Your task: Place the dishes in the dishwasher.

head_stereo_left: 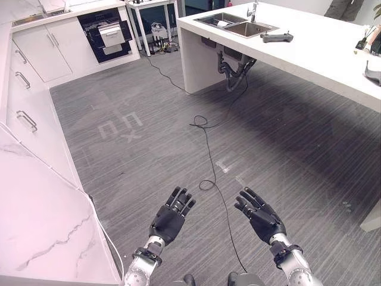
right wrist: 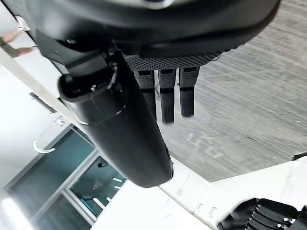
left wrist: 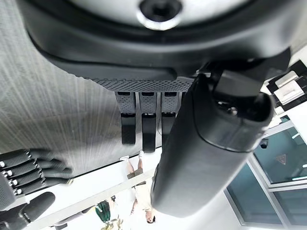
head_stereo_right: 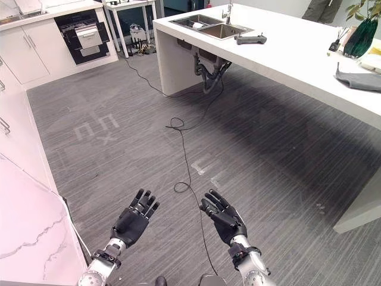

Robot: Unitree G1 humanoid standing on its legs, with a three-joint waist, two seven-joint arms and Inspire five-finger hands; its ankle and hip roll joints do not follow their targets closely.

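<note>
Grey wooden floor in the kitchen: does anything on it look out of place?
Yes. A thin black cable trails loosely across the grey wooden floor from under the white sink counter, with loops, a possible trip hazard.

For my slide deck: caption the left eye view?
Both hands, left and right, open and empty over grey floor, facing the sink island.

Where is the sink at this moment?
The sink is set in the white counter straight ahead, well beyond both hands, with a faucet behind it.

White island counter w/ sink, grey wood-look floor.
</note>
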